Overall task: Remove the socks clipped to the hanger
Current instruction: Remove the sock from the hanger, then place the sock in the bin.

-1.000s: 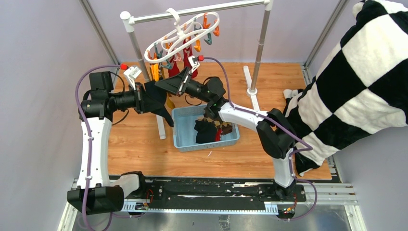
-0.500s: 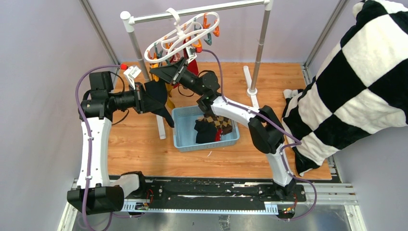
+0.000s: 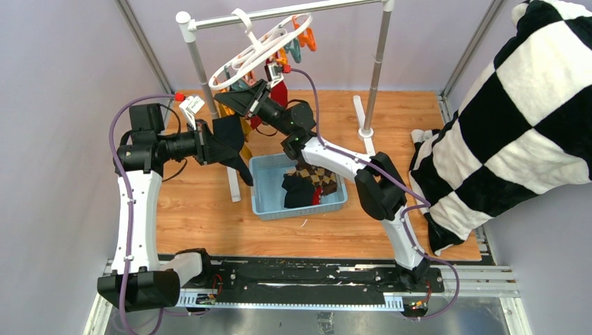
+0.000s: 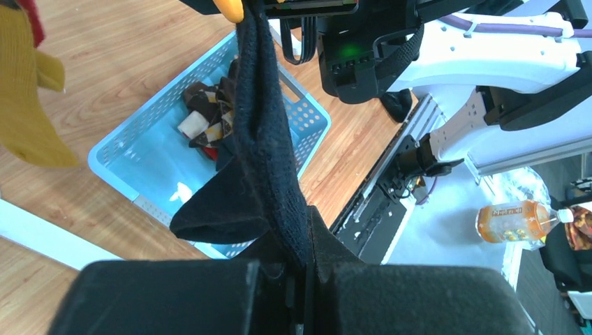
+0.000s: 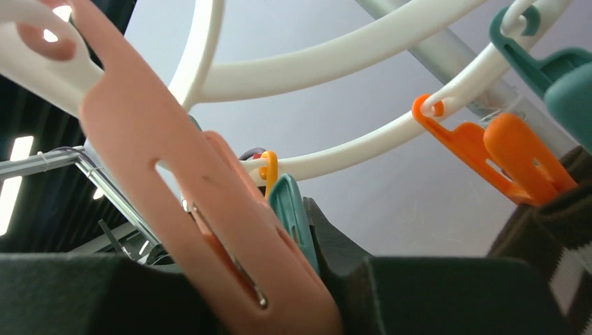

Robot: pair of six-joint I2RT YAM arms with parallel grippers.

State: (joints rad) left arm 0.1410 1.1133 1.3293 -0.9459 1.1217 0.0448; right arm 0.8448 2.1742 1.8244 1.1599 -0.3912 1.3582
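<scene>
The left pincer clamps a dark sock stretched up to the hanger on the rail; the right pincer brackets a salmon peg, though whether it squeezes cannot be told.

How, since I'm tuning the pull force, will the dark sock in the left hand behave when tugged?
Probably floppy: the free toe of the dark knitted sock folds limply beside the left hand. Likely stretchy: it is drawn into a narrow band up toward the orange plastic peg. The white plastic ring hanger hangs by one hook, so may tilt with it.
</scene>
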